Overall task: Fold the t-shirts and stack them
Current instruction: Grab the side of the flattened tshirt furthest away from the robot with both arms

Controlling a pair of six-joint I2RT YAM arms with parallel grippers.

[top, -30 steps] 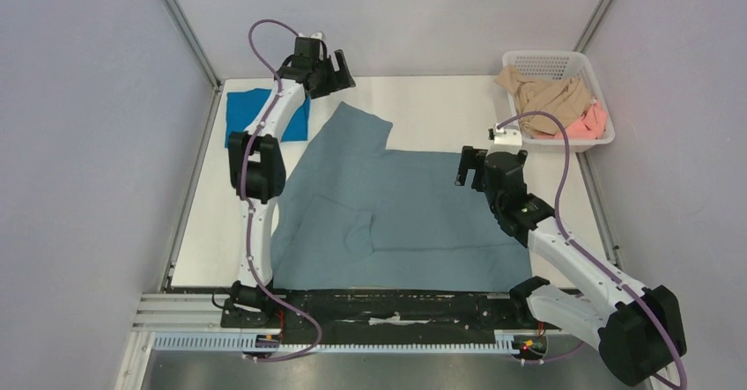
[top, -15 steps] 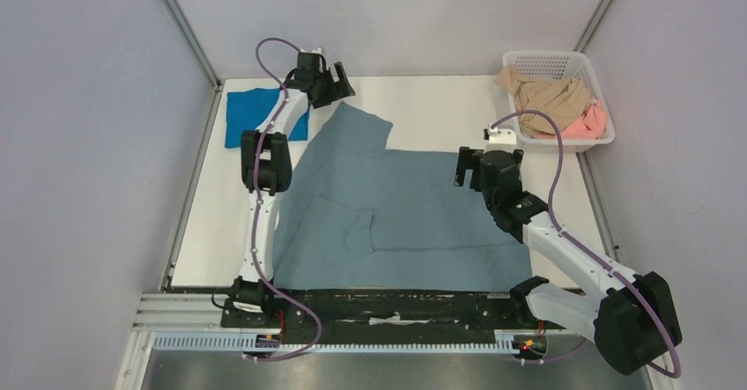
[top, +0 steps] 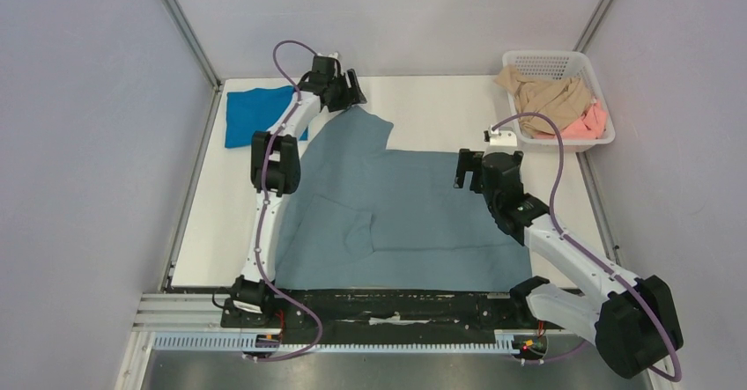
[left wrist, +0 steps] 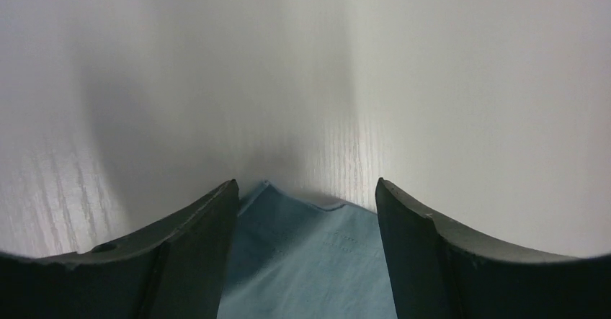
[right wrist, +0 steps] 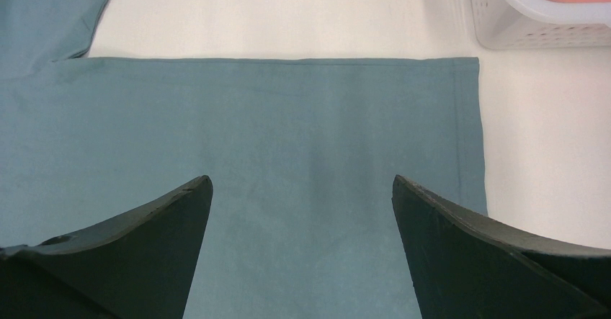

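though cut off below, grey-blue t-shirt (left wrist: 302, 261) shows.

You had a dusty grey-blue t-shirt (top: 414, 205), a bright blue t-shirt (top: 249, 115), a tan t-shirt (top: 548, 98) and a pink t-shirt (top: 588, 124), all plain; your desk (top: 440, 113) was white, the basket (top: 537, 55) a white lattice.

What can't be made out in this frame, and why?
- Top view: the left arm crosses the bright blue shirt, hiding one edge.
- Top view: the tan shirt and pink shirt lie bunched in the basket; count unclear.
- Left wrist view: only a tip of the grey-blue shirt shows between the open jaws; contact unclear.
- Right wrist view: the top edge cuts off the basket.
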